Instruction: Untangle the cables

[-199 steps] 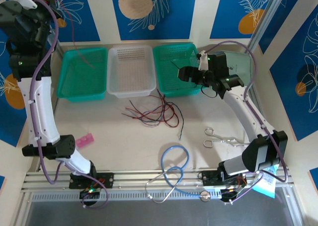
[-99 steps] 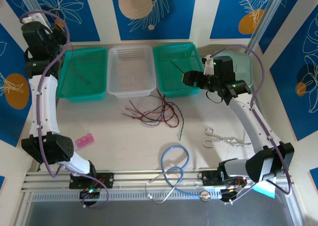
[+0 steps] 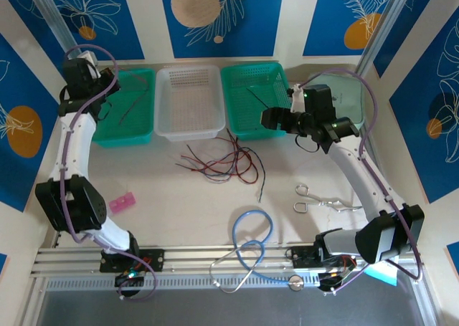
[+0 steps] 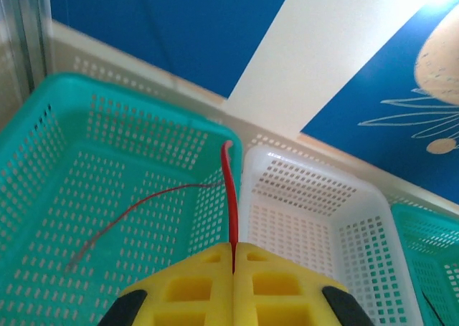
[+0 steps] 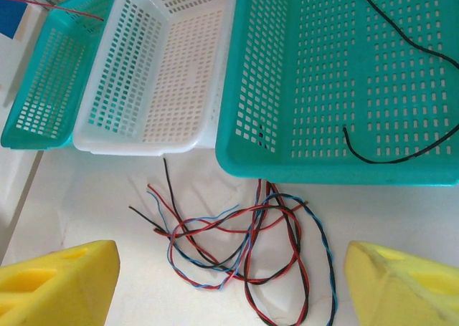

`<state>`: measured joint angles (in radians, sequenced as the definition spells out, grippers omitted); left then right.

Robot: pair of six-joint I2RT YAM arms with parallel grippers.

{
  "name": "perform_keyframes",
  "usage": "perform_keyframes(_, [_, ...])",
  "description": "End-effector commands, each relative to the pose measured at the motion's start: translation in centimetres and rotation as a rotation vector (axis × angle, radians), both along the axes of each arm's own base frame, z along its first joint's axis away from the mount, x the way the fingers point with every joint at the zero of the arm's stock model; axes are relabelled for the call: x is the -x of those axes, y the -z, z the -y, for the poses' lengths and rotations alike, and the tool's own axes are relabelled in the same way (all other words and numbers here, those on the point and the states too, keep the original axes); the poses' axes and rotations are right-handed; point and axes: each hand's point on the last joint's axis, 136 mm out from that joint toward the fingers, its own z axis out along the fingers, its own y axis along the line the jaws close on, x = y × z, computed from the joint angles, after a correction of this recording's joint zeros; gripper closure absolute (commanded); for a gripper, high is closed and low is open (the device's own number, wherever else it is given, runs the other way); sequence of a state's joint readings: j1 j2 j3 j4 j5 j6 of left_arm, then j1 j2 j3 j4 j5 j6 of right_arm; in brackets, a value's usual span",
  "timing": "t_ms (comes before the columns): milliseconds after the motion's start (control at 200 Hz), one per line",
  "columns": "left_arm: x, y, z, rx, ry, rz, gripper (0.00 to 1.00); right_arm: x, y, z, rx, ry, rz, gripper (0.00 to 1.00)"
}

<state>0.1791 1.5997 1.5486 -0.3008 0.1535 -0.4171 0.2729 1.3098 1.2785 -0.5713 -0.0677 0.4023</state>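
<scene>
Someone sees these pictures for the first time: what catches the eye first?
A tangle of thin red, black and blue wires lies on the pale table, near the white plastic basket. The left hand is shut on one thin red wire that trails into the left teal plastic basket.

Blue leaf-print walls, cream table

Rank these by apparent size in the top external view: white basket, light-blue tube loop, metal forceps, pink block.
1. white basket
2. light-blue tube loop
3. metal forceps, about as long as the loop but far thinner
4. pink block
</scene>
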Motion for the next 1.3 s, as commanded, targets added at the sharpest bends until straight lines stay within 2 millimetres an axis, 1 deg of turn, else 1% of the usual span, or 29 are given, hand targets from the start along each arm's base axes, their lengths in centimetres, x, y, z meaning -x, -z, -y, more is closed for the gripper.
perform_keyframes(0, [-0.1, 5.0, -1.2, 0.078, -0.032, -0.132, 1.0, 0.9, 0.0, 0.3, -0.002, 0.01, -0.007, 0.18])
perform_keyframes(95, [0.2, 8.0, -2.5, 0.105, -0.092, -0.212, 1.0, 1.2, 0.1, 0.3, -0.001, 0.007, -0.007, 0.18])
perform_keyframes(145, [0.5, 9.3, -3.3, 0.11, -0.124, -0.25, 1.0, 1.3, 0.2, 0.4, 0.003, 0.006, -0.007, 0.18])
perform_keyframes(250, [1.5, 11.1, -5.1, 0.104, -0.193, -0.309, 1.0, 1.4, 0.4, 0.5, 0.011, 0.005, -0.009, 0.18])
perform_keyframes(360, [1.8, 12.7, -5.9, 0.132, -0.218, -0.34, 1.0, 1.3, 0.6, 0.4, 0.009, 0.004, -0.009, 0.18])
perform_keyframes(430, [1.3, 13.7, -5.6, 0.182, -0.187, -0.358, 1.0, 1.2, 0.8, 0.4, 0.006, 0.006, -0.016, 0.18])
perform_keyframes(520, [0.1, 15.2, -4.4, 0.233, -0.108, -0.408, 1.0, 1.1, 0.9, 0.2, -0.003, 0.002, -0.02, 0.18])
perform_keyframes(590, [-0.3, 17.2, -3.8, 0.254, -0.082, -0.49, 1.0, 1.1, 1.1, 0.1, -0.006, 0.004, -0.022, 0.18])
perform_keyframes(660, [-0.5, 18.7, -3.4, 0.236, -0.064, -0.543, 1.0, 1.1, 1.2, 0.0, -0.005, 0.003, -0.026, 0.18])
perform_keyframes(715, [-0.7, 19.4, -3.3, 0.174, -0.059, -0.569, 1.0, 1.1, 1.3, 0.0, -0.001, 0.004, -0.026, 0.18])
perform_keyframes(835, [-1.0, 19.8, -3.3, -0.017, -0.068, -0.592, 1.0, 1.1, 1.3, 0.2, 0.008, 0.006, -0.021, 0.18])
perform_keyframes(900, [-1.2, 20.3, -3.1, -0.07, -0.058, -0.606, 1.0, 1.1, 1.3, 0.2, 0.009, 0.006, -0.021, 0.18])
perform_keyframes(1136, [-1.7, 24.0, -2.1, -0.114, -0.01, -0.705, 1.0, 1.2, 1.6, 0.3, 0.014, 0.007, -0.03, 0.18])
perform_keyframes(1296, [-2.6, 24.5, -1.8, -0.131, 0.006, -0.725, 1.0, 1.4, 1.7, 0.2, 0.008, 0.005, -0.04, 0.18])
